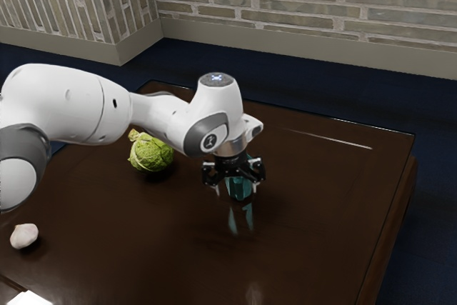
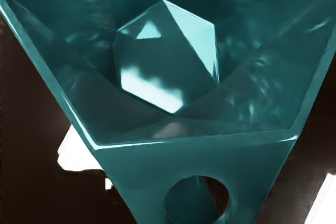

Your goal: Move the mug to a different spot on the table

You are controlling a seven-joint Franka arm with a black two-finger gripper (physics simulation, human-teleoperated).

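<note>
Near the middle of the desk (image 1: pixel 335 176), in the exterior view, the teal mug (image 1: pixel 238 189) stands upright directly under my tool (image 1: pixel 234 178), its upper part tucked into it. Whether the tool has closed on the mug or merely straddles it I cannot tell. The mug looks rigid, glossy and probably slippery, light to lift, and liable to chip if dropped.

From the wrist view I look straight down into the mug (image 2: pixel 168 72), its angular rim right beneath the hand and the handle (image 2: pixel 147 182) with its round hole to one side. I would pinch two opposite walls, clear of that handle.
</note>
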